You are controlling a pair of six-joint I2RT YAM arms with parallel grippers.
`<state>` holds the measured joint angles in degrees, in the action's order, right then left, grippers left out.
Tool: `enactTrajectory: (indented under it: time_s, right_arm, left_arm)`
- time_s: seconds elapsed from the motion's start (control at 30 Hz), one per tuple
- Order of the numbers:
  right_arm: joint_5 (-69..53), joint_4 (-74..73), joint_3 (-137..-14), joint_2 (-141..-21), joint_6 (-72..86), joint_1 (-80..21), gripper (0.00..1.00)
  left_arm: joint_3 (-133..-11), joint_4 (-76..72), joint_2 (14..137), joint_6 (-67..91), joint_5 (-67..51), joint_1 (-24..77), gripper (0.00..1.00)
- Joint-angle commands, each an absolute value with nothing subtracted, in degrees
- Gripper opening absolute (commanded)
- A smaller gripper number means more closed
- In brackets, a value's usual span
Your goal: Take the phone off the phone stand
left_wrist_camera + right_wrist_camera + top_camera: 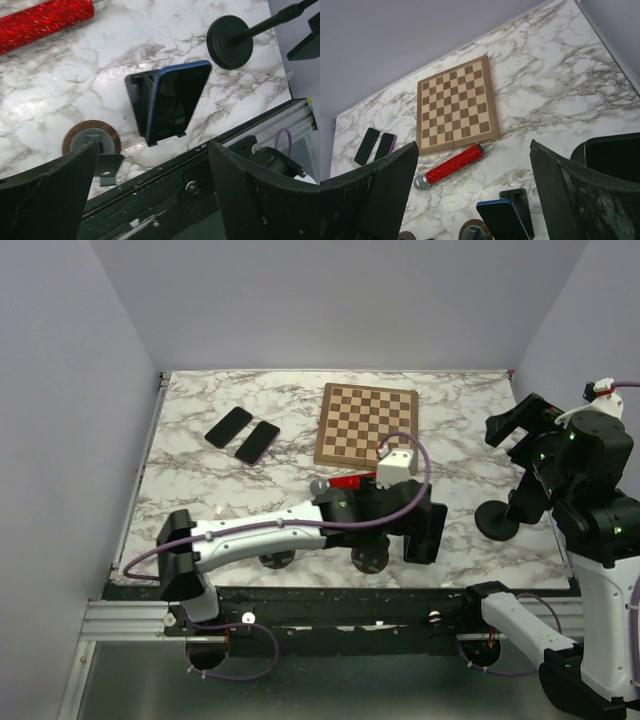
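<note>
The blue-cased phone [179,97] sits in the black phone stand [136,95], leaning back on it with its lower edge on the stand's lip, close to the near edge of the marble table [150,35]. Only the wrist cameras show this clearly. In the top view the left arm's wrist partly covers the spot, so the phone and the stand can be seen only in part there.

The left gripper [152,145] hangs over the phone with its fingers [50,195] spread wide to either side, touching nothing. The right gripper [473,146] is also fully spread and empty. The top view shows it raised at the right side of the table.

The left wrist view also shows a black round base with a rod [230,35] just beyond the phone, a brown-rimmed disc [91,142], and part of a red glitter tube [45,20]. The right wrist view shows the tube's full length, lying between the stand and a chessboard [456,107]. Two more phones [375,146] lie flat side by side at the far left.
</note>
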<state>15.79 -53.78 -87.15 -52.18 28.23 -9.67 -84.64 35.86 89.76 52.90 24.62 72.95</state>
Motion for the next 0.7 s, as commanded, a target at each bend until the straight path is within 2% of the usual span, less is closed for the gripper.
enactTrajectory:
  time_s: [0.0,0.13,0.67]
  right_arm:
    - [16.13,-55.06,-87.98,-50.56,29.19,-9.49,1.00]
    - [16.21,-55.71,-88.53,-49.18,29.77,-9.49,1.00]
    - [16.17,-53.79,-88.23,-45.79,30.43,-9.49,1.00]
  left_arm:
    - [-100.12,46.59,102.51,60.47,36.21,79.57,0.99]
    - [-107.65,48.99,109.52,60.65,34.48,79.68,0.99]
    - [-114.26,46.15,118.86,52.48,37.03,79.32,0.99]
